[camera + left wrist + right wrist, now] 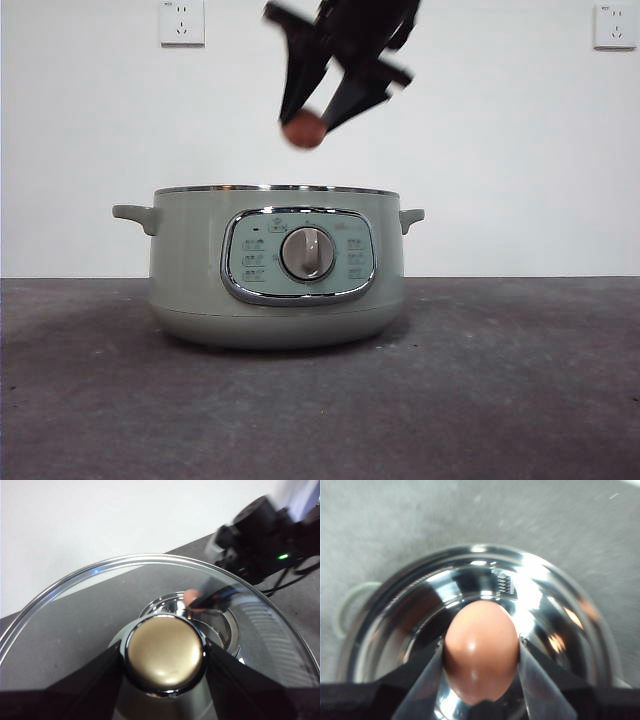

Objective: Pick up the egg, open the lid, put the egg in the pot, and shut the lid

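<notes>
One pot (190, 270) on the table, sage-green, with two small side handles, one chrome-framed control panel (298, 255) and one silver dial (307, 253) in its middle, and there's one egg (304, 130), reddish-brown, the only one showing. One glass lid (150, 580) with its one round knob (164, 652), two grippers counted, the right gripper (308, 118) and the left gripper (164, 655), each with two black jaws. Back on the wall, two white sockets, one at each top corner: the first socket (182, 22) and the second socket (614, 25)
</notes>
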Motion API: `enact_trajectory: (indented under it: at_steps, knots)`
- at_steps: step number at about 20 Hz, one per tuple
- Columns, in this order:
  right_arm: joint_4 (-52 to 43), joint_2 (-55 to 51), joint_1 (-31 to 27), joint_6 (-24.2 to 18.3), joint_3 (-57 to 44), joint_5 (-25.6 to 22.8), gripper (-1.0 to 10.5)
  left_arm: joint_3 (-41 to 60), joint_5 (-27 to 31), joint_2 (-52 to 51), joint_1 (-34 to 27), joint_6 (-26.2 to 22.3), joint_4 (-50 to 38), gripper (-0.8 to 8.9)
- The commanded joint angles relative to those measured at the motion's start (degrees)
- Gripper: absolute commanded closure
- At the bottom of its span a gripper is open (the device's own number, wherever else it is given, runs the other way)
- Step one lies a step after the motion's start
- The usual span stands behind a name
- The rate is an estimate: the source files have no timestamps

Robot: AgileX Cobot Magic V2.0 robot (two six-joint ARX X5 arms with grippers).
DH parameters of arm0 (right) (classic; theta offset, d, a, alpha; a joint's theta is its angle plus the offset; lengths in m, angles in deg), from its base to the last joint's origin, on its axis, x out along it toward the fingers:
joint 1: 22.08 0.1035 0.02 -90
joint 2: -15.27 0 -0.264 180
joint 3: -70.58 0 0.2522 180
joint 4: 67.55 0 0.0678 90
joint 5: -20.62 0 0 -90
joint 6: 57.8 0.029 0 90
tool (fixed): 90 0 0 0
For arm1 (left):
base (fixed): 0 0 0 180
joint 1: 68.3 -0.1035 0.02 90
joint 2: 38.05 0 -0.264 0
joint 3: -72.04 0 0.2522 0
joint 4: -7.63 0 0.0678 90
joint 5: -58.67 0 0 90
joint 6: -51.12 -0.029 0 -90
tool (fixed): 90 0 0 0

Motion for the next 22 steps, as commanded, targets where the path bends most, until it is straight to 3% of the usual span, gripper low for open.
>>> enact_trajectory:
  at_steps: [1,7,17,18,19,20,21,22]
  knots:
    - [1.2,5.9,0.7,-2.1,3.9,0.0,9.6,-0.6,-0.5,-0.5,-0.1,0.4,-2.0,8.20]
    - [3.1,14.3,1.2,-3.1,6.1,-0.5,9.6,-0.6,-0.5,-0.5,-0.1,0.4,-2.0,8.20]
    - [9.8,17.7,1.2,-5.6,6.1,-2.2,9.6,-0.6,-0.5,-0.2,-0.1,0.3,-1.9,8.20]
    - [9.6,17.6,1.5,-5.6,6.1,-2.1,9.2,-0.6,-0.5,-0.2,0.0,0.3,-1.9,8.20]
    - [9.9,17.5,1.5,-5.5,6.1,-2.1,8.2,-0.6,-0.5,-0.2,0.0,0.4,-1.9,8.20]
    - [10.3,17.4,1.5,-5.4,6.2,-2.1,6.3,-0.6,-0.5,-0.1,0.0,0.4,-1.9,8.20]
    - [11.3,17.1,1.5,-5.4,6.7,-2.1,5.1,-0.6,-0.5,0.1,0.0,0.4,-1.9,8.20]
    - [11.7,16.3,1.6,-5.4,7.0,-1.9,5.0,-0.6,-0.5,0.2,0.0,0.4,-1.9,8.20]
